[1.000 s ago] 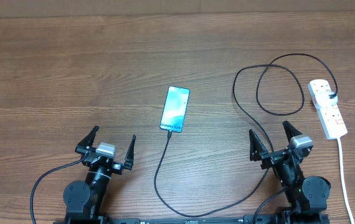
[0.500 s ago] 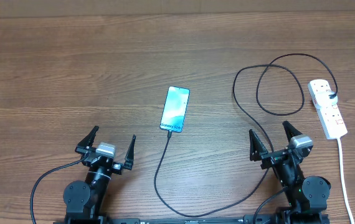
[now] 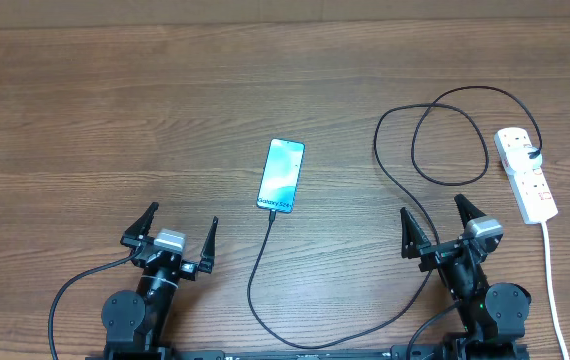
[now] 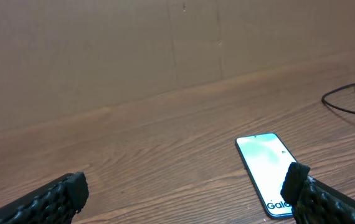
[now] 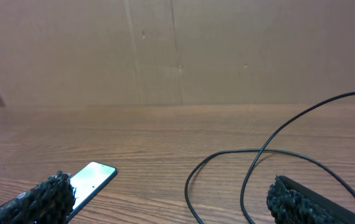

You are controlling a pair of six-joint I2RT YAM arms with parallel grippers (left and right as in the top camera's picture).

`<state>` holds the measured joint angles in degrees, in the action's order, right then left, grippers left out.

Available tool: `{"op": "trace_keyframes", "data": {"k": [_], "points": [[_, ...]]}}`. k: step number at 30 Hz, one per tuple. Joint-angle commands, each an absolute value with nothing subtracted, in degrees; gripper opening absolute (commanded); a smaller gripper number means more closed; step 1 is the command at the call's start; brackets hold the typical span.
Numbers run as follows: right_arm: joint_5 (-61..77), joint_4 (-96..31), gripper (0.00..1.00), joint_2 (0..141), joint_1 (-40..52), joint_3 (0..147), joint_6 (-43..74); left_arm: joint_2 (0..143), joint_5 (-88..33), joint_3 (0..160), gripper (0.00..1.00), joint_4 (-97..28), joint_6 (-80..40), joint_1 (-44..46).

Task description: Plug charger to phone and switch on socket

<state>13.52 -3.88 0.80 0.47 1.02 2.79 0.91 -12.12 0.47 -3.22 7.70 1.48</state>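
Observation:
The phone lies face up mid-table, teal screen lit, its "Galaxy S24" end toward me; it also shows in the left wrist view and the right wrist view. The black charger cable loops from the white socket at the right, runs down past my right arm and curves back up, its tip touching the phone's near end. My left gripper is open and empty, left of the phone. My right gripper is open and empty, left of the socket.
The socket's thick white cord runs down the right edge past my right arm. A brown wall stands at the table's far side. The cable loop lies on the table in front of my right gripper.

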Motion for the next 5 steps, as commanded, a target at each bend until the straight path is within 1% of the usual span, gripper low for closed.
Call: {"op": "trace_keyframes", "data": {"k": [1,5], "points": [[13.08,-3.57,1.00,0.30,0.62,0.47,2.96,0.25,-11.60,0.27,0.99,-3.25,8.16,1.52],[13.08,-3.57,1.00,0.30,0.64,0.47,2.96,0.25,-11.60,0.27,1.00,-3.25,8.19,1.52]]}}
